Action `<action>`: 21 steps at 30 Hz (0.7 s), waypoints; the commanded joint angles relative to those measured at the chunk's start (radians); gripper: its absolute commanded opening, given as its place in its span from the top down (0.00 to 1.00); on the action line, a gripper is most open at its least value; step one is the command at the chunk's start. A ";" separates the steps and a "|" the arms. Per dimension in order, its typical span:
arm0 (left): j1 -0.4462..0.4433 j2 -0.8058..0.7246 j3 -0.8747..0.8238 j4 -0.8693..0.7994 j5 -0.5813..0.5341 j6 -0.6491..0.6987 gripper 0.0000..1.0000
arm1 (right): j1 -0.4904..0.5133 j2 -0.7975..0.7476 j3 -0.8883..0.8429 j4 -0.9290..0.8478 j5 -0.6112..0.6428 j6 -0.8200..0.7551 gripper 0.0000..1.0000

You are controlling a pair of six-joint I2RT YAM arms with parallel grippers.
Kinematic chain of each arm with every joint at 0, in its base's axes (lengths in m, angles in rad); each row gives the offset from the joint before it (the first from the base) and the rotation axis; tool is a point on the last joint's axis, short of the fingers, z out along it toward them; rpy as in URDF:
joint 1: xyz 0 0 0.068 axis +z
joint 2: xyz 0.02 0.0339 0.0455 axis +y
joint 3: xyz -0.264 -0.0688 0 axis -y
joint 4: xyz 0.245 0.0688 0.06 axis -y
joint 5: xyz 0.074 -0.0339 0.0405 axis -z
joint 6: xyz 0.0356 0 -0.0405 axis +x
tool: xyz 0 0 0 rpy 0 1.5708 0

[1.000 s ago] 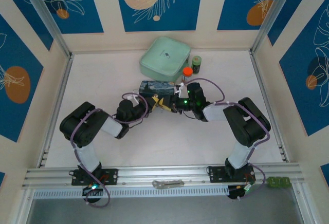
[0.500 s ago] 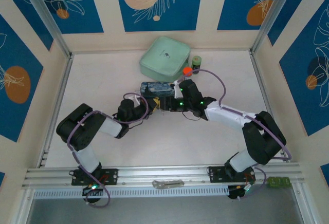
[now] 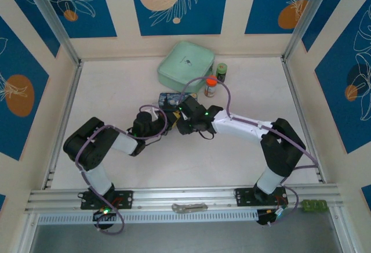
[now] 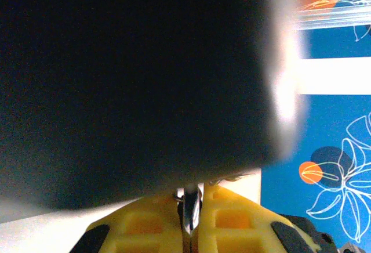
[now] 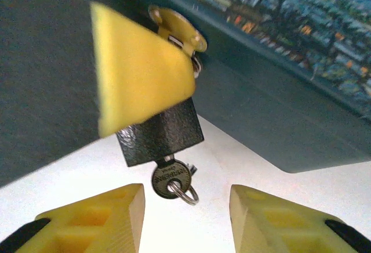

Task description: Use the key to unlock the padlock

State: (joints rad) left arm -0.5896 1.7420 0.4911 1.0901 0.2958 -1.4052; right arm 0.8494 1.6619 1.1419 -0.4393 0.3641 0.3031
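**Key released in padlock**
The right jaws have been parted, empty, either side of the key (image 5: 171,179), which is seated in the padlock (image 5: 162,137) at mid-frame under the tin (image 5: 290,85). The padlock's top is pinched by the closed left jaws. Turning is judged still undone.

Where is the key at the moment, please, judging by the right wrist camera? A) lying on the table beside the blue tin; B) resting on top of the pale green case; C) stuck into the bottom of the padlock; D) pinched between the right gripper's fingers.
C: the key sits in the underside of the padlock with its ring dangling, while the right gripper stands open, its fingers apart from the key on either side.
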 commanded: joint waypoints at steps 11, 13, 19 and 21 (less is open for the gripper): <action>-0.010 -0.051 0.030 0.034 0.029 0.005 1.00 | 0.068 0.058 0.054 0.024 0.156 -0.114 0.61; -0.010 -0.055 0.027 0.033 0.030 0.003 1.00 | 0.069 0.069 0.060 0.037 0.177 -0.116 0.63; -0.012 -0.072 0.019 0.032 0.035 0.000 1.00 | 0.071 0.092 0.065 0.068 0.235 -0.121 0.78; -0.012 -0.075 0.014 0.025 0.036 0.000 1.00 | 0.071 0.091 0.061 0.081 0.235 -0.116 0.87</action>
State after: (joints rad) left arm -0.5896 1.7107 0.5003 1.0683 0.3016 -1.4063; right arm 0.9165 1.7424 1.1831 -0.4084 0.5552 0.1886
